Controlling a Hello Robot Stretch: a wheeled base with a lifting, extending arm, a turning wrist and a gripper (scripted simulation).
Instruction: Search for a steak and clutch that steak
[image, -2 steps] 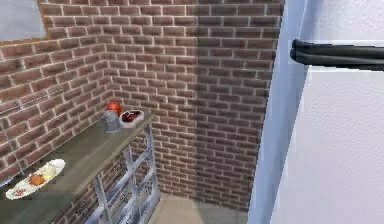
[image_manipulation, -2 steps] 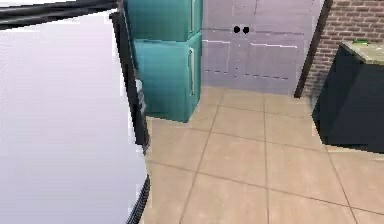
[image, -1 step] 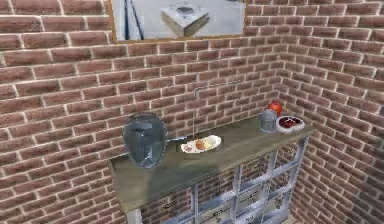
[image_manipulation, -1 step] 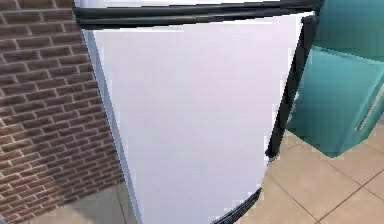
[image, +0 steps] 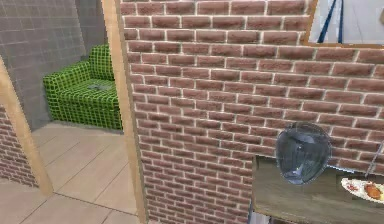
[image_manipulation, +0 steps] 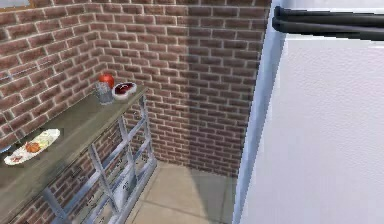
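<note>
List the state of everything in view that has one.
Fridge: doors shut.
Doorway: open.
Plate: flat on the counter, food on it.
Glass vessel: upright on the counter, looks empty.
White bowl: upright, something red inside.

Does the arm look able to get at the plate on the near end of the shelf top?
Probably, after a short drive forward. The plate lies unobstructed on the shelf top, but ahead of the arm's line; the fridge stands clear.
</note>
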